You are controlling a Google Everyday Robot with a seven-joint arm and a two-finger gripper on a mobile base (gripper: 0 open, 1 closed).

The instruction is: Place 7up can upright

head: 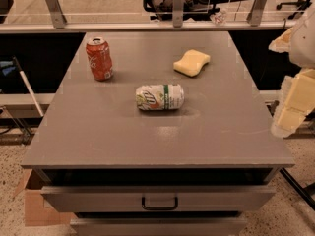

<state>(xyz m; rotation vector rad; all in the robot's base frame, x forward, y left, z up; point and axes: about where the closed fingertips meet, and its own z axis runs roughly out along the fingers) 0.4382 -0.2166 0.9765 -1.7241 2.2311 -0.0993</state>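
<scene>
The 7up can (160,97) lies on its side near the middle of the grey table top (123,136), its long axis running left to right. It is white and silver with a green band. My gripper (294,104) shows as cream-coloured parts at the right edge of the view, beyond the table's right side and well apart from the can. It holds nothing that I can see.
A red-orange soda can (99,59) stands upright at the back left of the table. A yellow sponge (191,62) lies at the back right. A drawer (158,196) with a dark handle sits under the front edge. A cardboard box (34,208) is on the floor at left.
</scene>
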